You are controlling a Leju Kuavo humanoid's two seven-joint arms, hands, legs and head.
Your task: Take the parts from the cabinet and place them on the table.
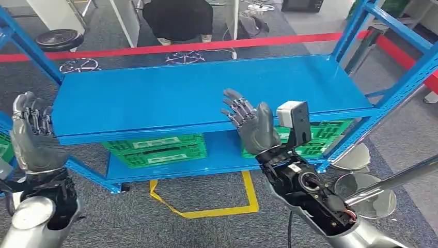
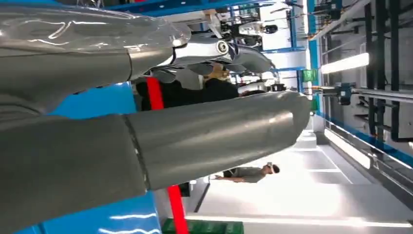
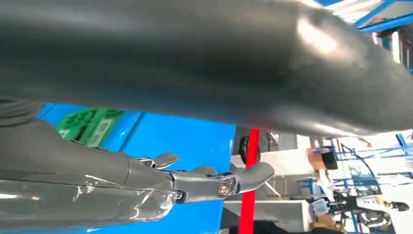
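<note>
A blue metal cabinet [image 1: 206,93] stands before me, its top shelf bare. On the lower shelf sit two stacks of green crates, one on the left [image 1: 157,150] and one on the right [image 1: 317,135]. My left hand [image 1: 31,132] is raised at the shelf's left end, fingers straight and apart, holding nothing. My right hand [image 1: 250,124] is raised in front of the top shelf's front edge, fingers spread and empty. In the wrist views the left hand [image 2: 146,141] and the right hand [image 3: 160,180] show extended fingers with nothing in them. What lies inside the crates is hidden.
A red belt [image 1: 170,47] runs above the floor behind the cabinet, and a person in black [image 1: 178,20] crouches beyond it. Yellow tape [image 1: 206,206] marks the floor in front. A black stool [image 1: 59,39] stands far left; round metal bases [image 1: 361,186] lie at right.
</note>
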